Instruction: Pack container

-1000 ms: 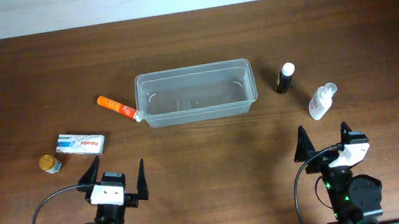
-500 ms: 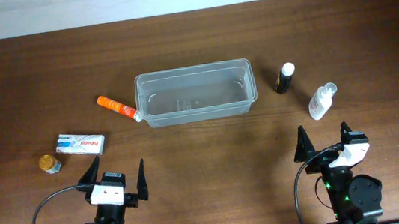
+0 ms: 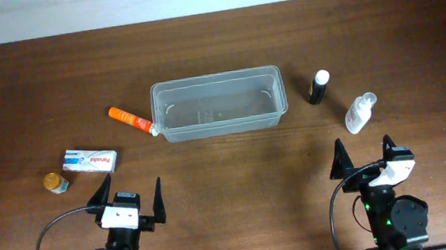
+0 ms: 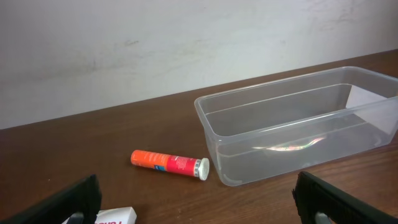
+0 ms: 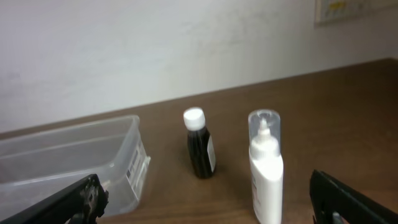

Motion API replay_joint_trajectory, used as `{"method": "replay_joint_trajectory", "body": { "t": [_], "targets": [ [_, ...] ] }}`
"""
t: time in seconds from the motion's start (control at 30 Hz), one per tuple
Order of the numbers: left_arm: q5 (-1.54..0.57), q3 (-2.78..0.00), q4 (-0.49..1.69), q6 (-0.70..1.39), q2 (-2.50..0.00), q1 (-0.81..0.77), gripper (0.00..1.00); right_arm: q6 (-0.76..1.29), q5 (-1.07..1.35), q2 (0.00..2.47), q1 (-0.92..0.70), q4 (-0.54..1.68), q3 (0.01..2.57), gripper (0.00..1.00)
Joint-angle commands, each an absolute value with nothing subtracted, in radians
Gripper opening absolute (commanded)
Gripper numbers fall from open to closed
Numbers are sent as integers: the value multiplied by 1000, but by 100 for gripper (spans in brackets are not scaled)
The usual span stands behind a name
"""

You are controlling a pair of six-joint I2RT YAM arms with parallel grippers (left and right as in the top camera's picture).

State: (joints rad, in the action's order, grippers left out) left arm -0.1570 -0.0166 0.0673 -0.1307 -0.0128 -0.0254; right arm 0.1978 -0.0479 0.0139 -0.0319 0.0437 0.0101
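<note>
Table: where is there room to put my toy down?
Biggest bare patch: between the container and the left claw and right claw. Another runs behind the container, along the far edge. Crowded: left by the orange tube, box and jar; right by the dark bottle and spray bottle.

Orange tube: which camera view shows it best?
Left wrist: the orange tube lies close and unobstructed, white cap visible. Overhead shows it small, beside the left end of the container. Right wrist does not show it.

Black pointed fingers (image 3: 158, 201), white wrist blocks (image 3: 122, 211), looping black cables (image 3: 40, 238) (green dots, perhaps lights, on the right arm (image 3: 398, 216)).
</note>
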Motion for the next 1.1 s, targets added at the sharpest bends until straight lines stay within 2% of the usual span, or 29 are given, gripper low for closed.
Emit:
{"method": "replay_joint_trajectory", "body": {
  "t": [0.0, 0.17, 0.3, 0.47, 0.87, 1.07],
  "targets": [
    [-153, -9, 67, -129, -6, -21, 99, 187, -59, 6, -38, 21, 20, 98],
    [-153, -9, 67, -128, -6, -21, 99, 157, 14, 62, -38, 40, 124, 98],
    [-153, -9, 67, -128, -6, -21, 99, 150, 25, 215, -38, 96, 265, 98],
    [-153, -9, 67, -129, -6, -21, 99, 108, 93, 534, -38, 222, 538, 98],
    [-153, -9, 67, -128, -6, -21, 99, 109, 106, 1324, -38, 860, 1378, 98],
    [-153, -9, 67, -128, -6, -21, 99, 112, 177, 1526, -38, 888, 1487, 98]
  ]
}}
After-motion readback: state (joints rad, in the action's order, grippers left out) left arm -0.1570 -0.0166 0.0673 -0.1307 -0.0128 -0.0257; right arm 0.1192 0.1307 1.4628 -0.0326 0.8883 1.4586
